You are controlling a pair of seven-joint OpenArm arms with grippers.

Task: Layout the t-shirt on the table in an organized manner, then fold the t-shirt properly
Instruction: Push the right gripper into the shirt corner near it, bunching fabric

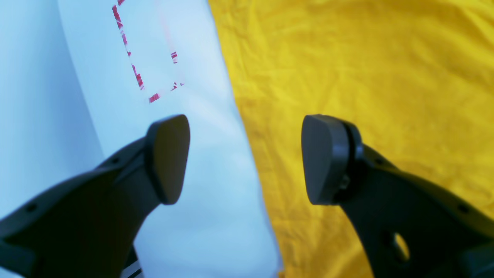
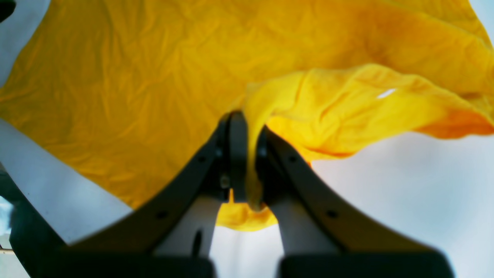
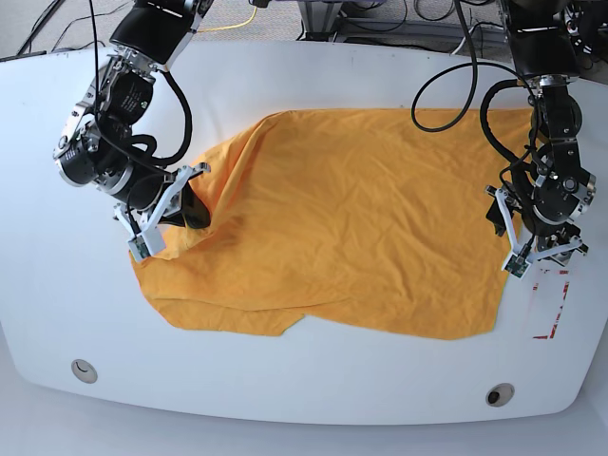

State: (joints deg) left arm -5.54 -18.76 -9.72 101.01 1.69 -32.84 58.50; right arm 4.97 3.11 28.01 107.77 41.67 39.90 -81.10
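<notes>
The orange-yellow t-shirt (image 3: 351, 218) lies spread and wrinkled across the white table (image 3: 304, 76); no black drawing shows. My right gripper (image 3: 195, 211), at the base view's left, is shut on a bunched fold of the shirt's left edge. In the right wrist view the cloth (image 2: 347, 104) rises off the table (image 2: 405, 193) into the closed gripper (image 2: 247, 154). My left gripper (image 3: 508, 237) is open and empty over the shirt's right edge. In the left wrist view the gripper (image 1: 247, 158) straddles that edge, one finger over the shirt (image 1: 366, 77), the other over bare table (image 1: 208, 193).
A red-tape outline (image 3: 551, 323) marks the table right of the shirt, also in the left wrist view (image 1: 135, 73). Two round grommets (image 3: 84, 370) (image 3: 500, 394) sit near the front edge. Cables hang behind both arms at the back.
</notes>
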